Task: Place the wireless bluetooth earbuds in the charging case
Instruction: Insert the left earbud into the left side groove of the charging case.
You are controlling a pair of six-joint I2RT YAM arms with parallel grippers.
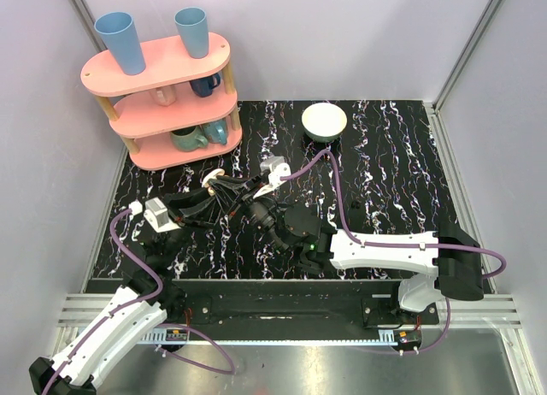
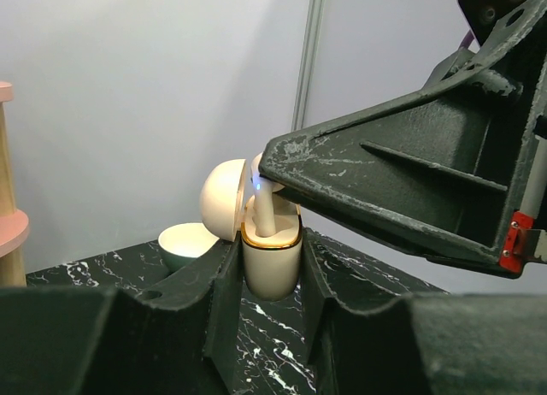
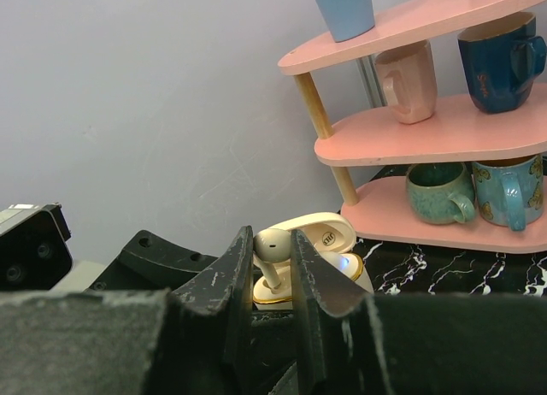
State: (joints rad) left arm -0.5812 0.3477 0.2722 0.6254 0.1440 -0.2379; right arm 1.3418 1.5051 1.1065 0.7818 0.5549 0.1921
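The case (image 2: 272, 274) is pinched upright between the fingers of the left hand (image 2: 269, 260), with its lid (image 2: 222, 198) swung back, so that the opening faces up and the body cannot slide or tip when something is pressed into it. It is held near the middle of the surface (image 1: 385, 156), just in front of the shelf (image 3: 427, 130); whether its base rests on the surface cannot be told. One earbud (image 3: 272, 243) is pinched by its head in the right hand (image 3: 272, 255), stem pointing down, and is brought in from above. This grip leaves the stem free to enter its slot. In the left wrist view the stem is seen inside the gold rim, and a small blue light shows beside it. The earbud is judged to be partly in but not seated, since its head stands clear above the rim. A straight downward push followed by a release seems to be called for. A tilted stem could jam against the slot edge. The second earbud can be made out in the case, beside the held one.
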